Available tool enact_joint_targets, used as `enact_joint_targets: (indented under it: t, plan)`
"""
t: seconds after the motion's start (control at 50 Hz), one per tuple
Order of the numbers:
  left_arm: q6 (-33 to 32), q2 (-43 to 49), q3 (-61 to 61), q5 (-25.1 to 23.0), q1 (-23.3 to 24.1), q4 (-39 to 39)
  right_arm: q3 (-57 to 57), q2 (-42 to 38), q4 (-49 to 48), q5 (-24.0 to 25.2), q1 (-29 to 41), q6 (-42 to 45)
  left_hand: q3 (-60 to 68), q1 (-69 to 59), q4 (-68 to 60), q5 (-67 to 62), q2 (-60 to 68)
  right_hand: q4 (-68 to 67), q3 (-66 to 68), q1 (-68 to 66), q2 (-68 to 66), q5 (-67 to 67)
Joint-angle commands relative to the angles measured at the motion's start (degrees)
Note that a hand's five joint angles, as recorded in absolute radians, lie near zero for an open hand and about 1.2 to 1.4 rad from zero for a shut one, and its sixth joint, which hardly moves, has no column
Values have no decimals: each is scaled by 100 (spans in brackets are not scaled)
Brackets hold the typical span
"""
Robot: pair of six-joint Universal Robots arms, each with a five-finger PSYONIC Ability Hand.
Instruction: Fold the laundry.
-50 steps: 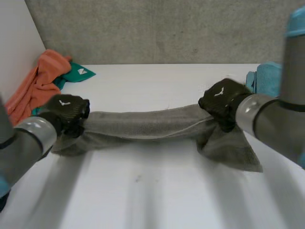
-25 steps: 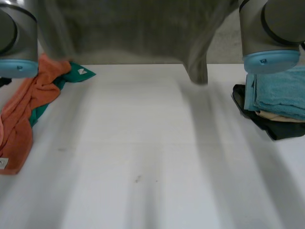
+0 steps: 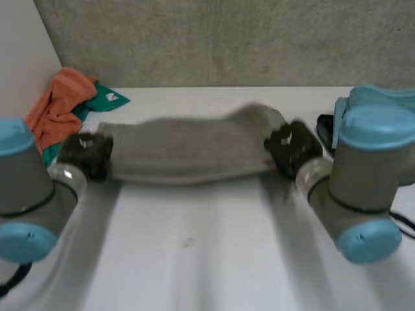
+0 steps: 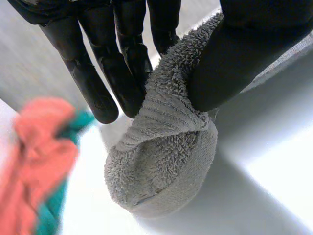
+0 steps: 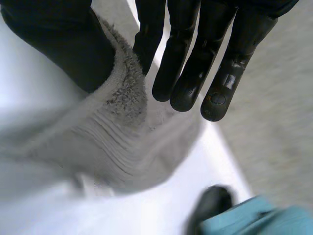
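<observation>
A grey towel (image 3: 188, 149) is stretched between my two hands low over the white table (image 3: 207, 259), across its middle. My left hand (image 3: 87, 154) pinches the towel's left end between thumb and fingers; in the left wrist view that grey towel end (image 4: 166, 147) bunches under the thumb of the left hand (image 4: 122, 54). My right hand (image 3: 292, 148) pinches the right end the same way; the right wrist view has the towel's edge (image 5: 122, 122) squeezed between thumb and fingers of the right hand (image 5: 195, 54).
An orange cloth (image 3: 55, 107) and a teal cloth (image 3: 104, 102) lie heaped at the back left, by the wall. A stack with a light-blue towel (image 3: 363, 103) over something black (image 3: 324, 126) sits at the right edge. A grey wall backs the table.
From hanging stretched above the table the towel was swung up high, out of the head view's top. Now both hands have brought it back down, stretched above the table, farther back than before.
</observation>
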State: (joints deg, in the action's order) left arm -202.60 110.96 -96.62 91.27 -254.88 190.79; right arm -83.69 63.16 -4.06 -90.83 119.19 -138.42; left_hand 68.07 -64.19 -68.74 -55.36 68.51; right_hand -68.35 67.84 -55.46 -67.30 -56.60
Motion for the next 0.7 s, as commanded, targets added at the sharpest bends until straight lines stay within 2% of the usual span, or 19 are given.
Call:
enact_joint_targets:
  t: [0.02, 0.1, 0.16, 0.18, 0.26, 0.38, 0.52, 0.62, 0.7]
  plan:
    - [-165, 14, -577, -4, 0, -455, -771, 74, 458, 267, -53, -158, 1193, -1581, -1126, -1464, 1149, -1165, 1216, -2454, -1270, -1340]
    - [-288, -39, -630, -4, -9, -464, -965, 100, 476, 469, -168, -632, 743, -1131, -675, -1013, 699, -1165, 1216, -2454, -1270, -1340]
    - [-297, -240, -604, -4, -35, -473, -1018, 232, 476, 680, -247, -1107, -649, 261, 716, 379, -693, -1165, 1216, -2454, -1270, -1340]
    - [-297, -337, -613, -12, -44, -473, -1061, 354, 468, 758, -264, -1343, -1870, 1482, 1938, 1600, -1914, -339, 389, -1627, -443, -513]
    - [-315, -478, -674, -4, 26, -464, -1263, 706, 371, 873, -369, -1879, -3947, 3559, 4015, 3677, -3991, 4450, -4399, 3161, 4345, 4275]
    - [-306, -794, -946, 14, 35, -455, -1562, 1014, 283, 917, -782, -2382, -4490, 4101, 4557, 4219, -4534, 5002, -4951, 3713, 4897, 4827]
    - [-227, -1576, -1526, 14, -27, -429, -2230, 1761, 265, 926, -1468, -2611, -4373, 3984, 4440, 4102, -4417, 4918, -4868, 3630, 4814, 4744]
    - [-174, -1937, -2018, 75, -79, -385, -2590, 1849, 265, 970, -1741, -2558, -3869, 3481, 3936, 3599, -3913, 4633, -4582, 3344, 4528, 4458]
    - [-86, -2122, -2396, 102, -229, -393, -2837, 1823, 248, 1251, -1759, -2435, -2910, 2522, 2978, 2640, -2954, 4280, -4229, 2991, 4175, 4105]
